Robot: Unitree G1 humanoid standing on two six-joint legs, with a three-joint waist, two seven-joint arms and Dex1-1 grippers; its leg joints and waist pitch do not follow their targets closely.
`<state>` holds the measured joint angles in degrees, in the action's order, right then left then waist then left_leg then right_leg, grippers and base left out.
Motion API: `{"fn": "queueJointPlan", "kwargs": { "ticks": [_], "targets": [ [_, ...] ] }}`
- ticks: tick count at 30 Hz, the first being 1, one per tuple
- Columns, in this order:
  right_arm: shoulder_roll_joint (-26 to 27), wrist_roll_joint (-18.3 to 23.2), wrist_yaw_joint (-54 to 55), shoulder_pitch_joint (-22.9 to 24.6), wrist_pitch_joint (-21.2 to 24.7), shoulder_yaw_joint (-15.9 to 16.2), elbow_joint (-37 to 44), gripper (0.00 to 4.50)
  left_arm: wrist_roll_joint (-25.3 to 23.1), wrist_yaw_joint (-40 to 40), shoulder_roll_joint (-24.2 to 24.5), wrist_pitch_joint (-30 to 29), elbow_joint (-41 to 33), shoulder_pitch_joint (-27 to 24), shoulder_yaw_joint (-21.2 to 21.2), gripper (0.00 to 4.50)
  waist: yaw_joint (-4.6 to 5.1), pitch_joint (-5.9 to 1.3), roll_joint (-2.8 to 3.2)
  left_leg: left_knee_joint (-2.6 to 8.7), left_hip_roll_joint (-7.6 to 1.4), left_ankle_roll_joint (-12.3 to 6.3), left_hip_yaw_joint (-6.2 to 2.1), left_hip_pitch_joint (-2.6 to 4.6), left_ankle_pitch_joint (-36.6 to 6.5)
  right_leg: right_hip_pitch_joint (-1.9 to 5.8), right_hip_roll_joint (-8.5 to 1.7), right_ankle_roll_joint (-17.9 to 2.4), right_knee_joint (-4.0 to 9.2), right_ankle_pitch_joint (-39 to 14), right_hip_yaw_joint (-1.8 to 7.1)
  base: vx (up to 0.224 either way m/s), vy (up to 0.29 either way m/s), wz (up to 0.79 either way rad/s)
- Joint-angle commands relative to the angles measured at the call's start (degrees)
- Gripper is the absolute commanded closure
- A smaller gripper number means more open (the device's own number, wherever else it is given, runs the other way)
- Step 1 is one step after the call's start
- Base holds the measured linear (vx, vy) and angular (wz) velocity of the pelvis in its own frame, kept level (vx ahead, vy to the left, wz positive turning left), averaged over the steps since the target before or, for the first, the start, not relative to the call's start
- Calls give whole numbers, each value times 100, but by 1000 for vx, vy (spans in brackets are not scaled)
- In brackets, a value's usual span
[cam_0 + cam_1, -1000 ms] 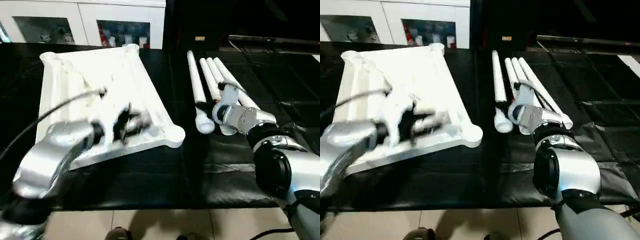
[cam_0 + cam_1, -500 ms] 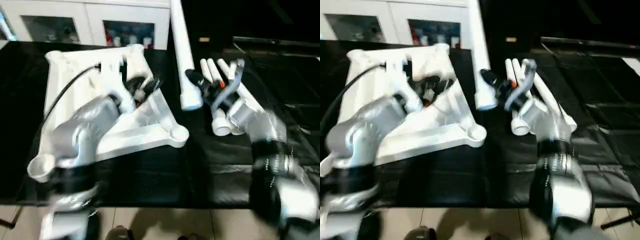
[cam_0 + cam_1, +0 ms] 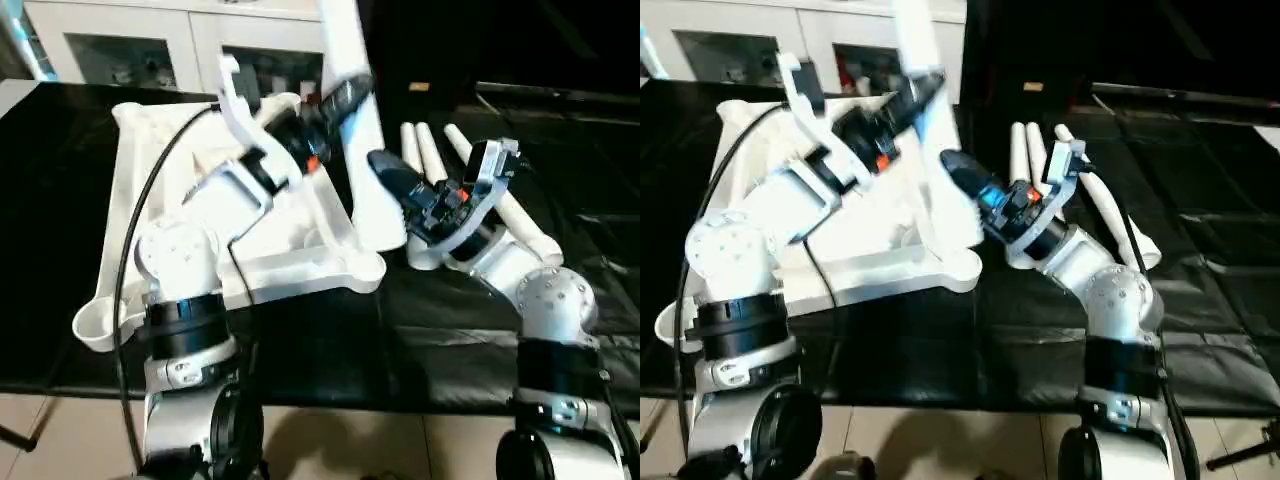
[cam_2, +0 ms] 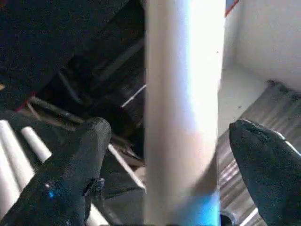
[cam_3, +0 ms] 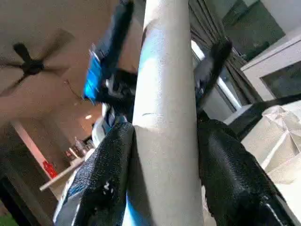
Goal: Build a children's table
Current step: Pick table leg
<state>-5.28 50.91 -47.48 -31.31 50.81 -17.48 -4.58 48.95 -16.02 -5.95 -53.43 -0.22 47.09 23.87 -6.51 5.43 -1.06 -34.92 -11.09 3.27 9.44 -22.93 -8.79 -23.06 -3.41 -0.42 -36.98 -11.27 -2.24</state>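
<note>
The white children's table top (image 3: 300, 265) lies underside up on the black cloth, a round corner socket (image 3: 365, 268) at its near right. One white leg (image 3: 365, 190) stands steeply tilted over the top's right rim, its lower end well above that socket. My right gripper (image 5: 164, 132) is shut on this leg low down, both black fingers (image 5: 108, 179) pressed to it. My left gripper (image 4: 183, 134) reaches across the top and straddles the same leg higher up. It is open, with a gap between the leg and each of its fingers (image 4: 89, 150).
Three more white legs (image 3: 425, 155) lie side by side on the cloth behind my right arm. A white cabinet with glass doors (image 3: 130, 60) stands behind the table. The table's front edge (image 3: 330, 385) and the tiled floor are near me.
My right gripper has lifted one leg out of the row and swung it upright next to the top's near right corner. My left arm rose off the top to that leg, fingers spreading.
</note>
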Motion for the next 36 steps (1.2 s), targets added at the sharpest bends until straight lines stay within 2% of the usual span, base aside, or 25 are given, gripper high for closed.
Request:
{"fn": "queueJointPlan", "kwargs": {
  "ticks": [1, 3, 5, 8, 10, 12, 14, 16, 17, 18, 20, 21, 22, 23, 25, 29, 36],
  "targets": [
    [-58, 38, 115, 25, -3, 62, 213, 268, 113, 23, -4, -114, -53, 88, -62, 0, -7, -563, 53, 385, -134, 159, -30, 139, -987, 308, -380, -1049, 525, -921, 193, 0, 0, 0],
    [-82, -90, 250, 53, -68, 149, 330, 268, 97, 115, 7, -144, -36, 116, -81, 29, -7, -567, 46, 383, -133, 177, -32, 131, -927, 310, -377, -1030, 517, -850, 193, 0, 0, 0],
    [-86, -129, 273, 60, -79, 170, 366, 268, 71, 158, 14, -157, -27, 123, -91, 36, -9, -570, 51, 383, -133, 181, -33, 126, -876, 314, -374, -1009, 508, -766, 197, 0, 0, 0],
    [-111, -774, 594, -18, -481, 478, 467, 268, -206, 409, 125, -200, 8, 135, -288, 68, 3, -567, 53, 386, -129, 215, -36, 129, -866, 303, -367, -948, 503, -731, 194, 0, 0, 0],
    [-179, -1418, 910, -59, -849, 960, 613, 268, -533, 843, 173, -151, 92, 178, -442, 81, 6, -565, 47, 395, -138, 296, -54, 120, -864, 309, -362, -800, 507, -781, 197, 0, 0, 0],
    [-213, -1669, 1059, -77, -999, 1163, 631, 268, -638, 1007, 169, -107, 119, 199, -471, 103, 17, -562, 52, 391, -120, 338, -50, 127, -916, 305, -365, -755, 516, -876, 201, 0, 0, 0],
    [-248, -2039, 1254, -102, -1230, 1416, 623, 268, -780, 1335, 80, 1, 158, 239, -426, 119, 13, -564, 52, 394, -130, 364, -58, 120, -930, 305, -365, -746, 514, -856, 203, 0, 0, 0],
    [-256, -2132, 1305, -105, -1289, 1478, 625, 268, -812, 1421, 56, 29, 167, 248, -413, 133, 19, -569, 58, 387, -125, 350, -58, 128, -940, 303, -362, -774, 511, -783, 205, 0, 0, 0],
    [-284, -2486, 1431, -110, -1559, 1707, 629, 268, -856, 1681, -50, 91, 206, 281, -325, 157, 19, -572, 47, 387, -125, 328, -56, 127, -928, 305, -355, -808, 504, -704, 202, 0, 0, 0],
    [-268, -2760, 1529, -116, -1824, 1862, 603, 268, -871, 1904, -145, 136, 240, 305, -242, 161, 19, -575, 54, 380, -128, 363, -62, 109, -874, 308, -355, -830, 490, -569, 199, 0, 0, 0],
    [-261, -2845, 1558, -113, -1910, 1911, 605, 268, -872, 1997, -187, 163, 251, 313, -204, 164, 31, -578, 51, 379, -119, 326, -61, 113, -869, 317, -350, -878, 484, -458, 196, 0, 0, 0],
    [-219, -3036, 1678, -106, -2136, 1981, 591, 268, -870, 2204, -266, 224, 270, 327, -128, 173, 32, -581, 55, 375, -115, 284, -59, 111, -862, 324, -351, -909, 478, -399, 199, 0, 0, 0],
    [-207, -3127, 1759, -110, -2224, 2014, 583, 268, -871, 2276, -298, 244, 274, 330, -104, 202, 32, -581, 62, 372, -120, 292, -63, 107, -863, 316, -351, -915, 472, -380, 198, 0, 0, 0],
    [-158, -3307, 1930, -123, -2432, 2076, 555, 268, -852, 2458, -383, 268, 286, 343, -33, 207, 40, -577, 57, 371, -113, 282, -57, 111, -896, 316, -351, -921, 482, -404, 200, 0, 0, 0],
    [-148, -3378, 1971, -134, -2525, 2108, 541, 268, -839, 2526, -425, 274, 292, 349, -3, 211, 51, -576, 60, 369, -106, 276, -55, 116, -940, 318, -341, -908, 484, -452, 200, 0, 0, 0],
    [-141, -3578, 2072, -130, -2781, 2246, 523, 268, -836, 2612, -495, 274, 264, 324, -60, 249, 66, -573, 74, 366, -108, 248, -55, 129, -1003, 306, -331, -930, 485, -428, 200, 0, 0, 0],
    [-169, -3715, 1977, -63, -2929, 2400, 552, 269, -775, 2606, -511, 284, 188, 212, -232, 264, 79, -579, 78, 362, -109, 213, -61, 125, -983, 323, -328, -958, 464, -279, 200, 0, 0, 0]
  ]
}}
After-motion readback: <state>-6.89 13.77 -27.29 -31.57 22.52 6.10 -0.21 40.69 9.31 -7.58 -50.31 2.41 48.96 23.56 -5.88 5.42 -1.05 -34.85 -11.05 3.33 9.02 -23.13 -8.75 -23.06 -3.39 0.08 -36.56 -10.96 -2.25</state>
